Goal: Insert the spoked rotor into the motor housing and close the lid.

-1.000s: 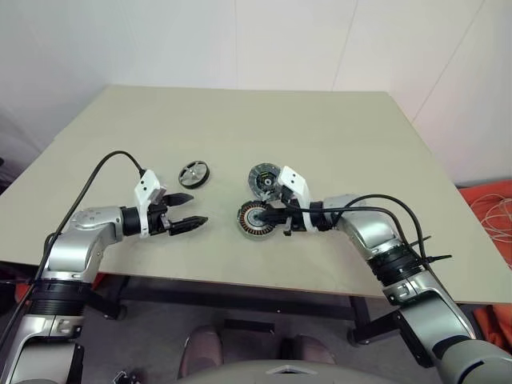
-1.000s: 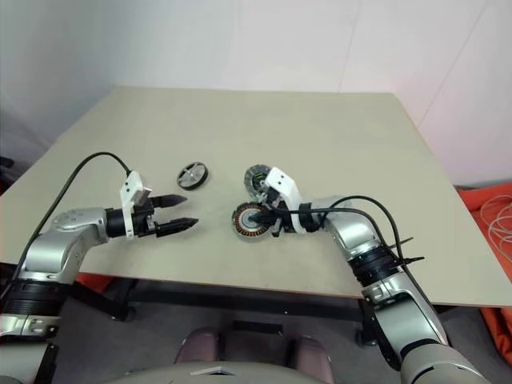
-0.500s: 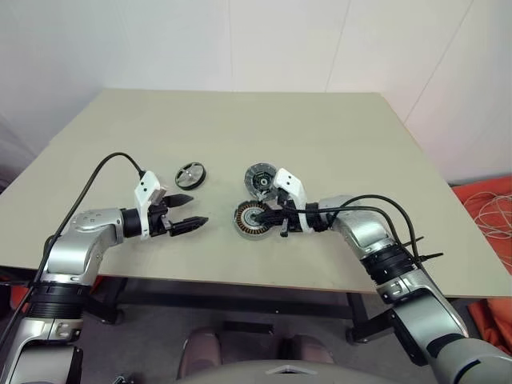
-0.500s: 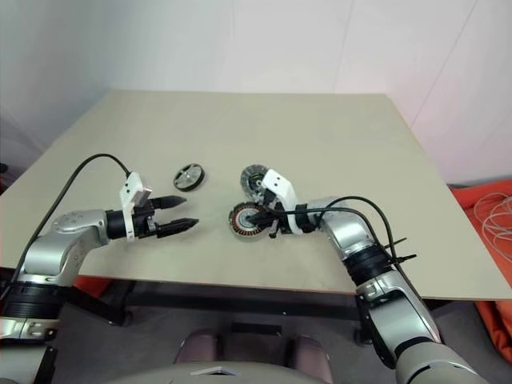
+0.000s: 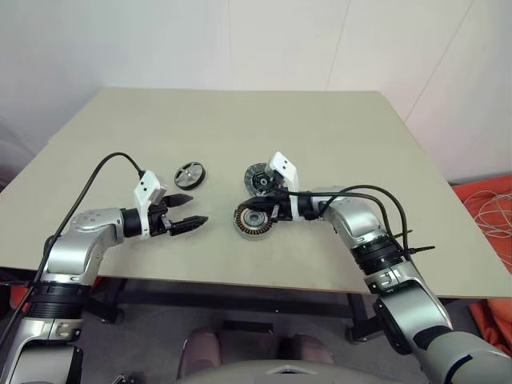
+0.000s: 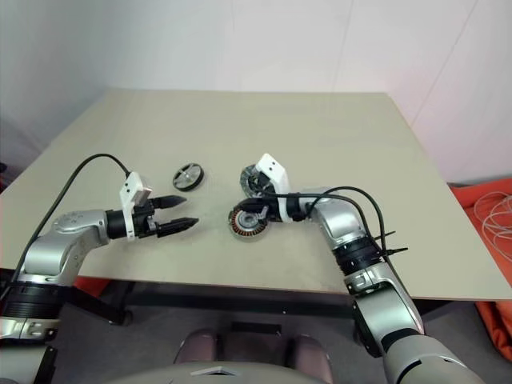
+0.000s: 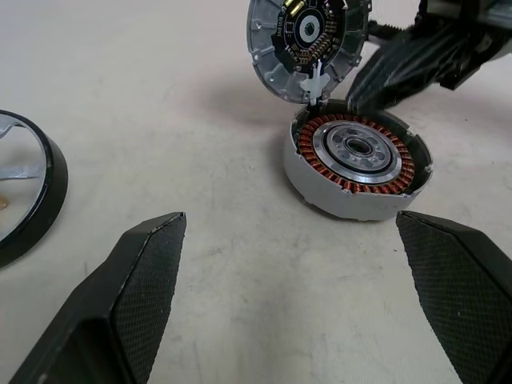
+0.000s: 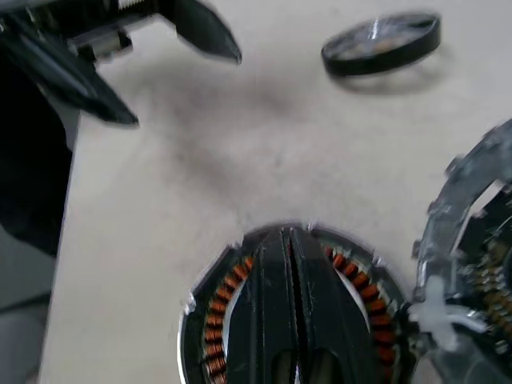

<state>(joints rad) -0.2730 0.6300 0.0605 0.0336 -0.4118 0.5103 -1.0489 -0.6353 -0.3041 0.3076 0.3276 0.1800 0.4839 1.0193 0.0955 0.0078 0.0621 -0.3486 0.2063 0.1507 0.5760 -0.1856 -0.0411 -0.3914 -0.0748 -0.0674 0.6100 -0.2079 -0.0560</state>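
Spoked rotor (image 5: 192, 174) lies flat on the table (image 5: 336, 144), alone, well apart from the motor housing (image 5: 252, 220) and off to its left, a bit farther from the robot. Not inserted yet: the left wrist view shows the housing cavity open, copper coil ring and silver centre bare. Lid (image 5: 259, 178) is off the housing too, sitting just behind it, tilted up on edge with its inner face showing, and seems joined to the housing rim by a small white tab, can't confirm. So nothing of the task looks done; left to do: pick up rotor, seat it in housing, fold or set lid down. Left gripper (image 5: 189, 209) hovers above the table between rotor and housing, jaws spread wide, empty, touching nothing, pointing toward the housing. Right gripper (image 8: 292, 276) has its fingers pressed together, gripping nothing, tips lying over the housing's centre; they hang just above it. Lifting away from the housing.
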